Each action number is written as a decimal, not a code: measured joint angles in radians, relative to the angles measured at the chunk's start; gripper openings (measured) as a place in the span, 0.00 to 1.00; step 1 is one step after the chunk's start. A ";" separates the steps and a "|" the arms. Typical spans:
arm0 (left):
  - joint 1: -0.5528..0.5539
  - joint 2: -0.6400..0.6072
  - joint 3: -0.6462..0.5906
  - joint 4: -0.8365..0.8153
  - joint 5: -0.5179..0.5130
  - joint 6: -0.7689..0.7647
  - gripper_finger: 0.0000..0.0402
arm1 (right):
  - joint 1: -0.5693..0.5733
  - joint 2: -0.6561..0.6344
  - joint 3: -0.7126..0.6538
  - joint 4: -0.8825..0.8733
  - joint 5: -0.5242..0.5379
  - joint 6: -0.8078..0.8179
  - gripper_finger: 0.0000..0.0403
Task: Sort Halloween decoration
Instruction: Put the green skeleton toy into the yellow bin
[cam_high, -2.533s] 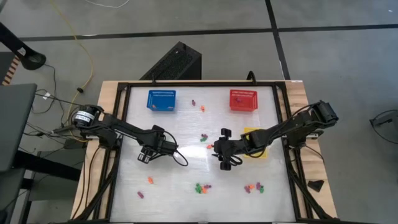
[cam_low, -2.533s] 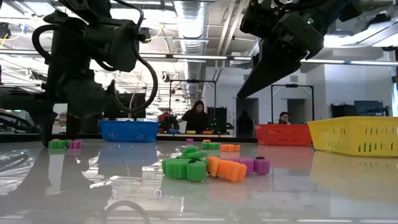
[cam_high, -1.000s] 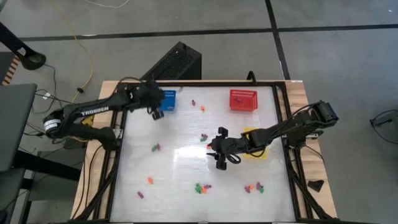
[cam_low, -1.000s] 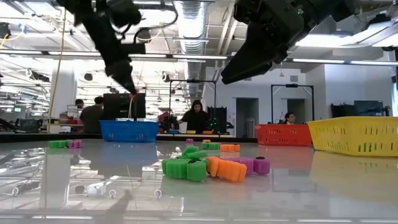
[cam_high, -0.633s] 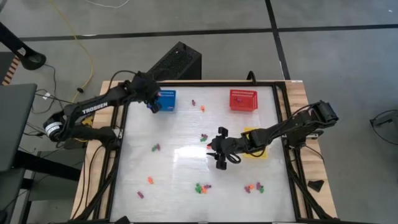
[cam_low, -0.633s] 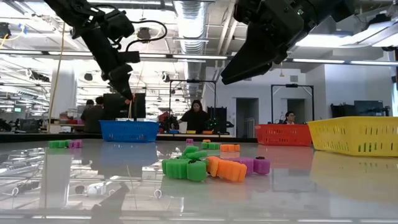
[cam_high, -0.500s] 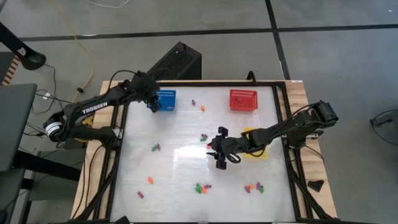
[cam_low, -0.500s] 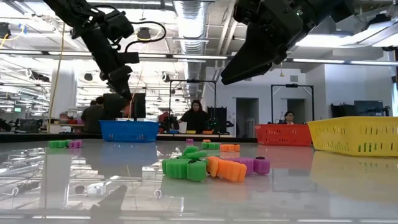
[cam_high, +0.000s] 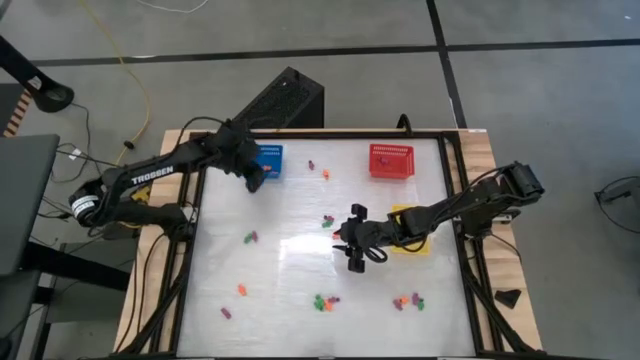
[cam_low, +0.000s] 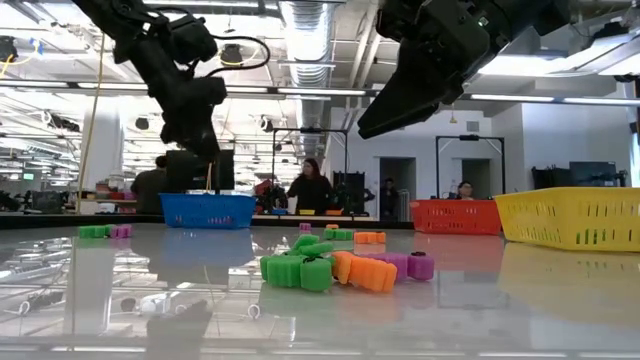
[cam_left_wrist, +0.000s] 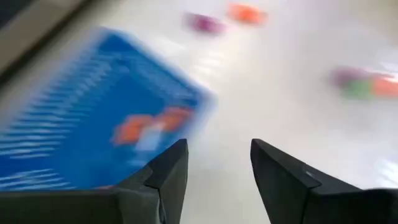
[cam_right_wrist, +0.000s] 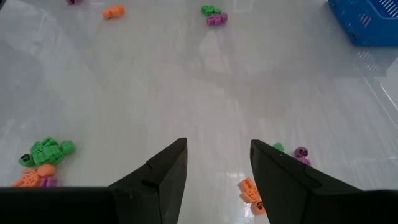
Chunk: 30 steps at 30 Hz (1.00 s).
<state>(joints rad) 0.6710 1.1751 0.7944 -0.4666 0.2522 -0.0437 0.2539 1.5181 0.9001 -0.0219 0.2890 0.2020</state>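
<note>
My left gripper (cam_high: 254, 181) (cam_left_wrist: 217, 146) hovers open over the near left corner of the blue basket (cam_high: 262, 158) (cam_left_wrist: 93, 118), with nothing between its fingers. An orange trinket (cam_left_wrist: 146, 127) lies inside that basket. My right gripper (cam_high: 345, 240) (cam_right_wrist: 217, 144) stands open above the table's middle, also holding nothing. An orange trinket (cam_right_wrist: 249, 193) and a green and purple pair (cam_right_wrist: 292, 151) lie on the table below it. More small trinkets lie scattered: near the far edge (cam_high: 325, 174), in the middle (cam_high: 327, 222), at the left (cam_high: 250, 238) and near the front (cam_high: 322, 300) (cam_high: 408, 300).
A red basket (cam_high: 390, 160) stands at the far right. A yellow basket (cam_high: 408, 214) sits partly under my right arm. A black frame (cam_high: 195, 200) runs round the table. People show in the room behind in the low view.
My left gripper has moved up above the blue basket, rolled about its own axis and shifted a little toward the basket's near left corner. The green and purple pair that showed at its fingertips in the low view no longer shows there.
</note>
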 joint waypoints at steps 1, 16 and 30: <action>-0.023 0.000 0.000 -0.014 0.071 -0.016 0.40 | 0.000 0.000 0.000 0.000 0.000 0.000 0.51; -0.824 0.161 0.000 0.399 0.026 0.041 0.39 | 0.000 0.000 0.000 -0.048 0.000 0.008 0.51; -1.006 0.633 0.071 0.949 -0.055 0.259 0.39 | 0.021 0.000 0.000 -0.166 -0.003 0.063 0.51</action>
<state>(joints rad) -0.3355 1.8077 0.8656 0.4826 0.1972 0.2151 0.2752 1.5181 0.9001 -0.1879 0.2863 0.2649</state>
